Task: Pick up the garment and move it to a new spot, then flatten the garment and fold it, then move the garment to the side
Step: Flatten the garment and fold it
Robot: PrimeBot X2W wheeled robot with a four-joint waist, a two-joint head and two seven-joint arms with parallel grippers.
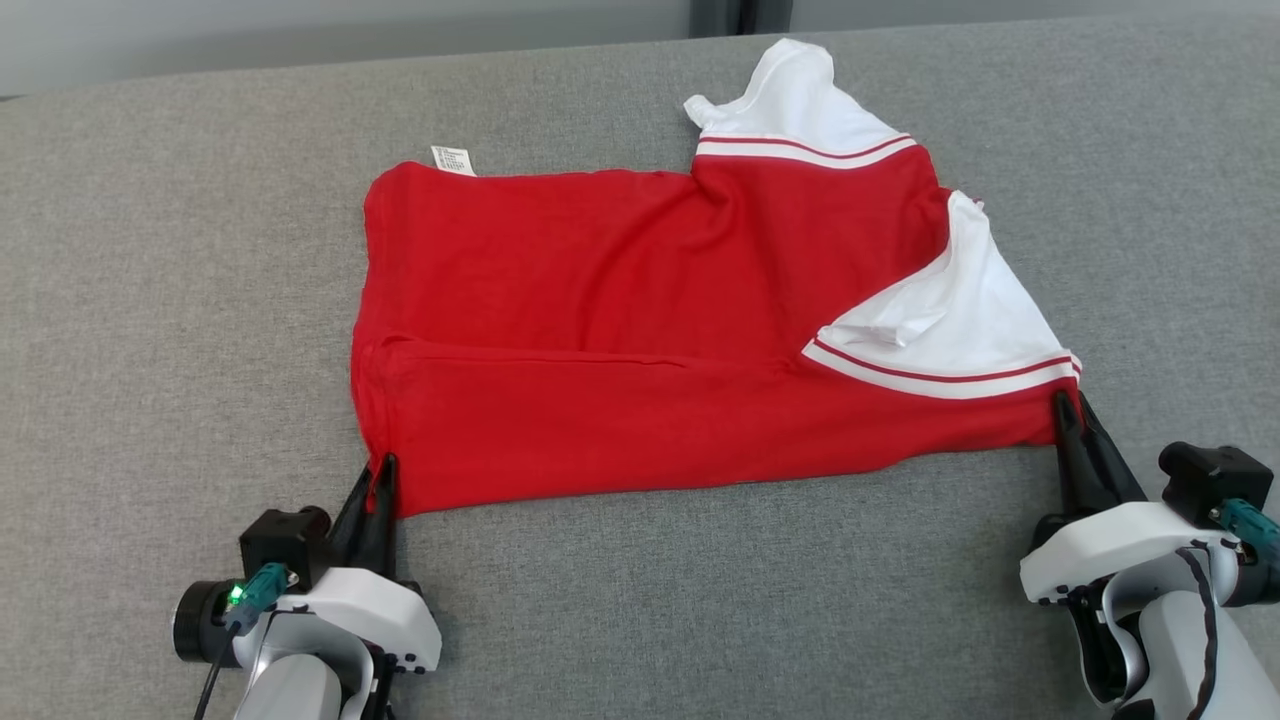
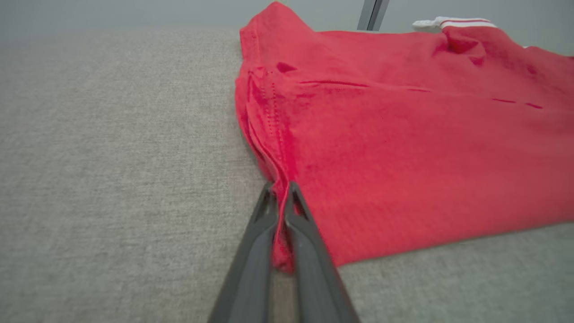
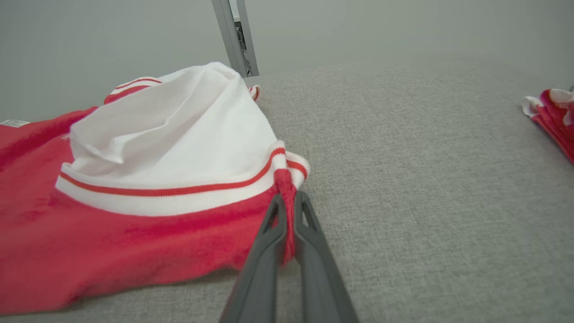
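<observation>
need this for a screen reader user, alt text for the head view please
A red garment with white, red-striped ends lies spread on a grey fabric surface. The left claw pinches its near left corner and the right claw pinches its near right corner.

The garment lies spread on the padded surface. At the garment's near left corner is the left gripper, its fingers pressed together on the hem there. At the near right corner is the right gripper, pinching that corner likewise. One sleeve lies folded over the garment's right side, the other sleeve at its far edge. A label sticks out behind its far left part. Well right of the garment lies a small bundle of cloth.
</observation>
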